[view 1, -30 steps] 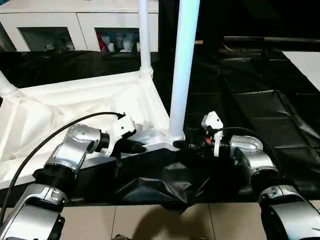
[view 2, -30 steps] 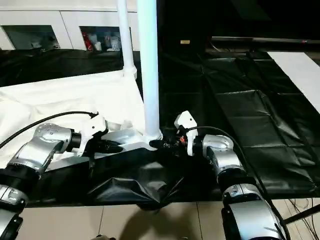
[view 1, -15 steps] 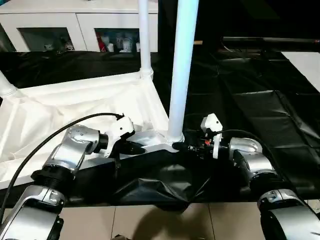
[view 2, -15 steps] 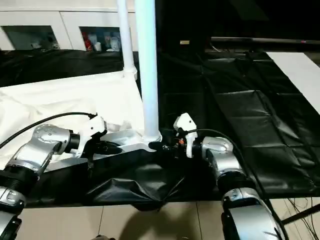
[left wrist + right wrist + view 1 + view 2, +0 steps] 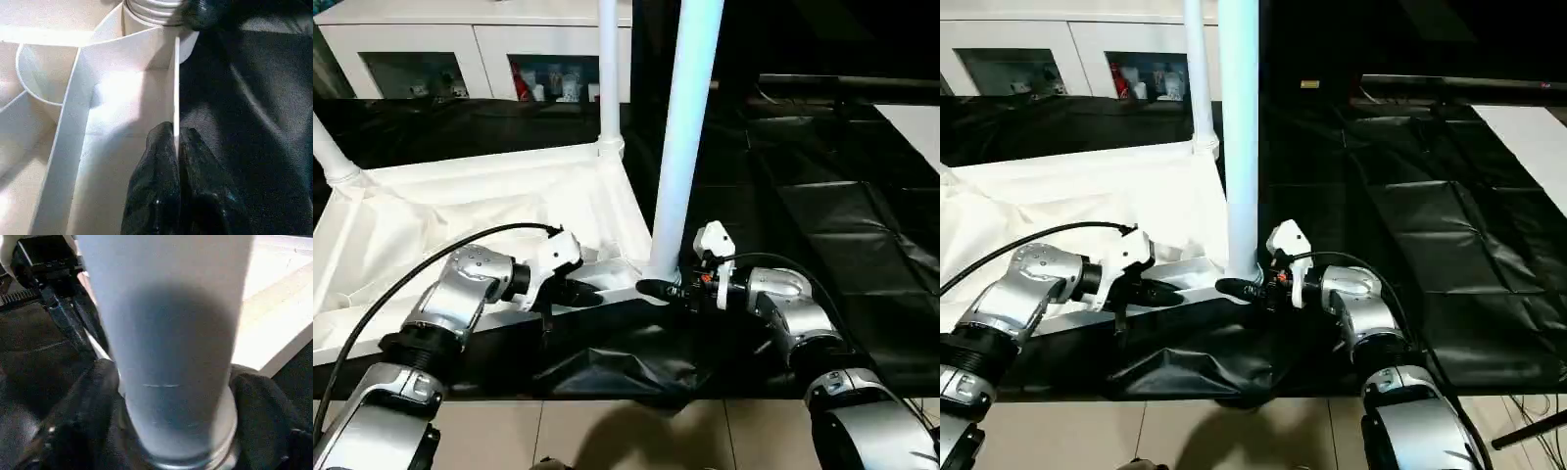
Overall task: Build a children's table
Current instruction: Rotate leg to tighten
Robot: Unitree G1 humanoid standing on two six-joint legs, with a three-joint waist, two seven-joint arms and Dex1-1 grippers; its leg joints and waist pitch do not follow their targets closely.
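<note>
Now the left gripper (image 5: 176, 147) is pinched on the tabletop (image 5: 460, 211) rim, while the right gripper's (image 5: 171, 396) fingers (image 5: 83, 396) straddle the leg (image 5: 690, 127) base, one each side.

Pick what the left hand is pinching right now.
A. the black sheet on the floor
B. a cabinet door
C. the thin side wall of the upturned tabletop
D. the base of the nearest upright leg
C: the left wrist view shows the left hand closed on the thin rim of the tabletop, a finger on each side.
</note>
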